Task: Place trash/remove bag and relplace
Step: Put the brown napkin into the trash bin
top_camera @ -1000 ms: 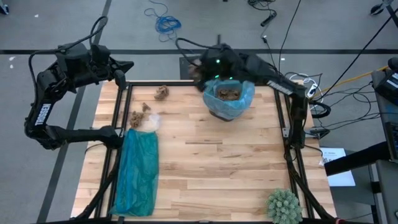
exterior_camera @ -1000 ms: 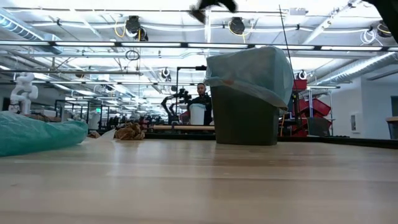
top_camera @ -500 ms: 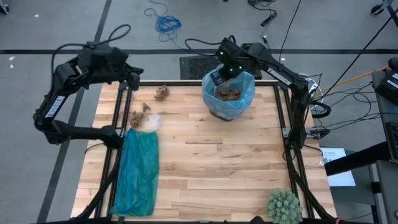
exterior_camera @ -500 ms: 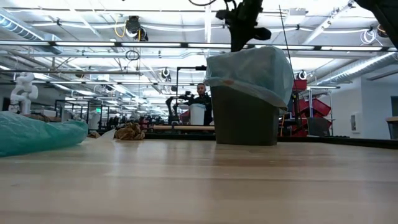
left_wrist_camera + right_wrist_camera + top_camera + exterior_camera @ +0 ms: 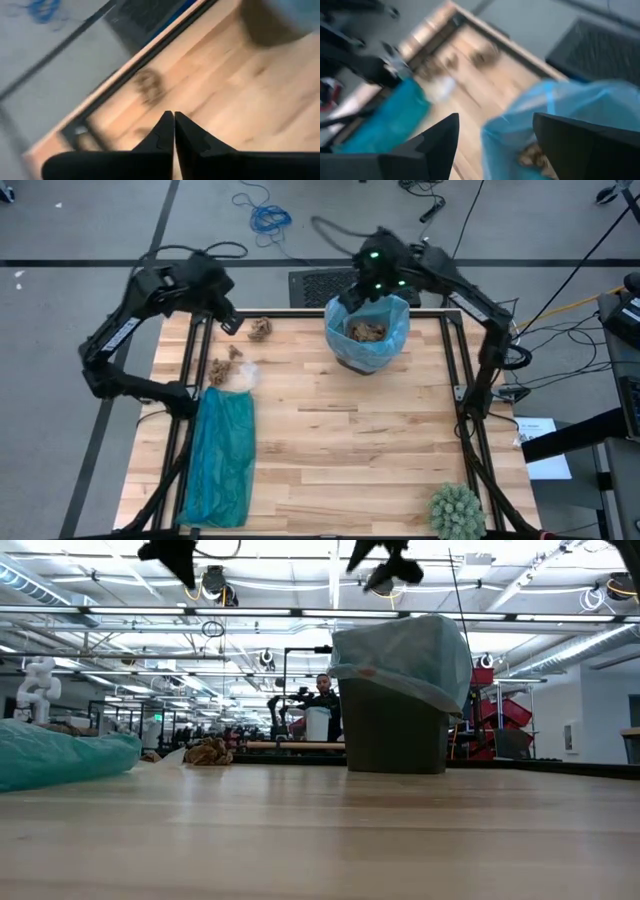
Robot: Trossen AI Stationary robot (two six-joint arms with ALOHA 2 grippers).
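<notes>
A small dark bin (image 5: pixel 392 730) lined with the pale blue bag (image 5: pixel 385 340) stands at the far middle of the table, with brown scraps (image 5: pixel 366 331) inside. My right gripper (image 5: pixel 352 300) hangs open over the bin's far rim, touching nothing; the bag's rim shows between its fingers (image 5: pixel 555 105). My left gripper (image 5: pixel 232 325) is shut and empty above the table's far left edge, beside a brown scrap (image 5: pixel 261 329). Two more scraps (image 5: pixel 218 368) and a white wad (image 5: pixel 243 375) lie on the table near it.
A darker teal plastic bag (image 5: pixel 222 455) lies along the table's left side. A spiky green ball (image 5: pixel 457 512) sits at the near right corner. Bare wood (image 5: pixel 350 440) fills the middle. A person stands in the room behind the table (image 5: pixel 322 705).
My left gripper has come down, ending over the far left edge beside the brown scrap. My right gripper has gone toward the table's right to the bin's far rim, dipped toward it, then risen.
</notes>
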